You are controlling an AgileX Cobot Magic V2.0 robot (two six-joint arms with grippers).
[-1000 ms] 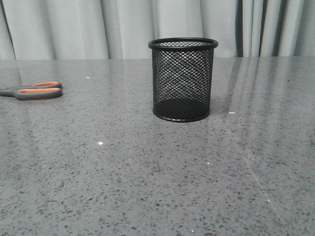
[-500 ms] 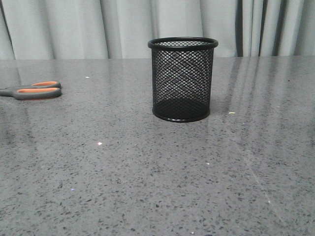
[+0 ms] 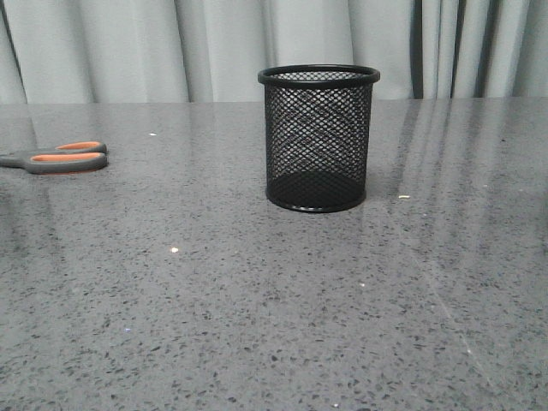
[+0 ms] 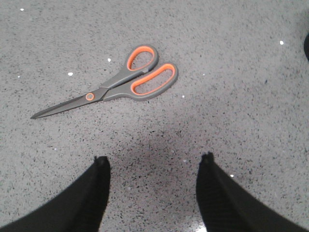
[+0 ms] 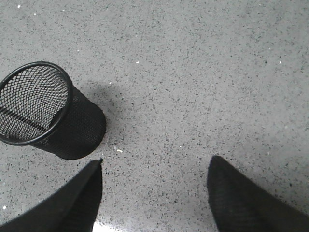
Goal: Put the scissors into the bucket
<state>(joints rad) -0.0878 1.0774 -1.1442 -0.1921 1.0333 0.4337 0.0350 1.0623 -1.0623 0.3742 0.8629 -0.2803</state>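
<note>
Front view: the scissors [image 3: 56, 157], grey handles lined orange, lie flat at far left; the bucket [image 3: 318, 137], black mesh, stands upright at centre. Left gripper [image 4: 153, 162] and right gripper [image 5: 155, 163] both gape wide, holding nothing.

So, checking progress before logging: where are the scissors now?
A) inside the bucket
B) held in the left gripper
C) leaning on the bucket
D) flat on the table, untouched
D: the scissors lie flat on the table, closed, ahead of the open, empty left gripper.
</note>
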